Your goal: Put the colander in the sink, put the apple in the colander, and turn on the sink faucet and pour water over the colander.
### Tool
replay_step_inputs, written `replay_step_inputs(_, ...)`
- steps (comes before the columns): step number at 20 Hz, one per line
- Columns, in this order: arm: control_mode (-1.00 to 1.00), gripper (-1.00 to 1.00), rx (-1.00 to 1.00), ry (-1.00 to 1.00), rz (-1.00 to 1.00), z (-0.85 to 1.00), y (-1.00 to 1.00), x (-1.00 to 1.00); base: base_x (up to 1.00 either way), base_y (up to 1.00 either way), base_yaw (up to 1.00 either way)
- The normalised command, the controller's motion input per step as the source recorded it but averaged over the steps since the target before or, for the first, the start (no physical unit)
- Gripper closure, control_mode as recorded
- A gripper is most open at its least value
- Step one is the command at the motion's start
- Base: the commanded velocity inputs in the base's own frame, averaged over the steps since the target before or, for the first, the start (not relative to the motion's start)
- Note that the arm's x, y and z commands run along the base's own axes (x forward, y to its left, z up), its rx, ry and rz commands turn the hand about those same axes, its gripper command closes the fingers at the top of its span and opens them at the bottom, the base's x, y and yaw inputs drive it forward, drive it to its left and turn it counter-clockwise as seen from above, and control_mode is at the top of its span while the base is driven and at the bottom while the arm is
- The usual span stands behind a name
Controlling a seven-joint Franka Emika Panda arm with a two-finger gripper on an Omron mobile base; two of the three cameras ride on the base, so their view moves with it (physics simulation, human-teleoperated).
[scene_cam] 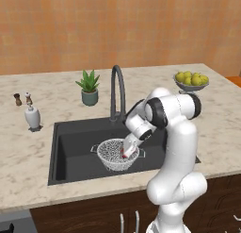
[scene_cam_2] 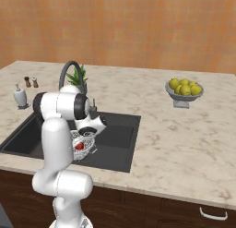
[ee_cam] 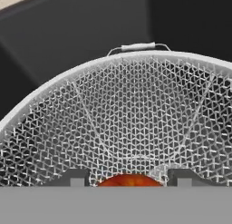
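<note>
Mesh colander (ee_cam: 136,114) in dark sink (scene_cam: 70,147), round red apple (ee_cam: 130,180) between fingers (ee_cam: 72,177)

The white arm bends forward and down. Its gripper (scene_cam: 125,154) points toward seven o'clock, fingertips (ee_cam: 74,177) parted around a red fruit.

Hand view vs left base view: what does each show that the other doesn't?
Hand view alone: the colander's mesh up close, one wire handle at its far rim, and the gripper with a dark fingertip on either side of the apple.

Left base view alone: the sink faucet with no water running, a potted plant, a fruit bowl, a soap dispenser and the counter.

Both: the colander sitting in the sink with the red apple inside it.
</note>
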Motion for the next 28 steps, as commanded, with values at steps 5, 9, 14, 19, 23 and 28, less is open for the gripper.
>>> replay_step_inputs(5, -1.00, -1.00, -0.02, -0.08, 0.00, -0.17, 0.00, 0.03, 0.00, 0.00, 0.00)
replay_step_inputs(9, -1.00, -1.00, -0.04, -0.11, 0.00, 0.06, 0.00, -0.04, 0.00, 0.00, 0.00)
replay_step_inputs(14, -1.00, -1.00, -0.06, -0.06, 0.00, 0.30, 0.03, -0.01, 0.00, 0.00, 0.00)
replay_step_inputs(19, -1.00, -1.00, -0.09, -0.01, -0.01, 0.39, 0.02, 0.00, 0.00, 0.00, 0.00)
replay_step_inputs(23, -1.00, -1.00, -0.01, 0.00, 0.00, 0.55, -0.18, -0.12, 0.00, 0.00, 0.00)
replay_step_inputs(28, -1.00, -1.00, 0.00, 0.00, 0.00, 0.63, -0.31, -0.16, 0.00, 0.00, 0.00)
